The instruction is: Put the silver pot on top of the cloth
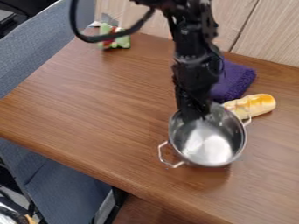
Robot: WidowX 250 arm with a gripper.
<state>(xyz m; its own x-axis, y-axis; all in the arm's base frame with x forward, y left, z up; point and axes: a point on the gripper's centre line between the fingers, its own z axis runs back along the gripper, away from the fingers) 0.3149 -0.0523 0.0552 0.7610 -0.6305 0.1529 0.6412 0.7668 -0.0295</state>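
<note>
bright, soft light | glare inside pot [208,148] | faint shadow on table [105,109]

The pot [209,144] looks like smooth, glossy metal; the worktop [99,105] shows a wood grain with a soft sheen; the purple cloth [236,79] is matt and rough, the bread [260,104] smooth.

From above, on its near side, the one fixed camera looks down at a slant on the brown wood-grain worktop [105,100], fairly close, facing across to pale wood-grain panels [269,33] behind.
</note>
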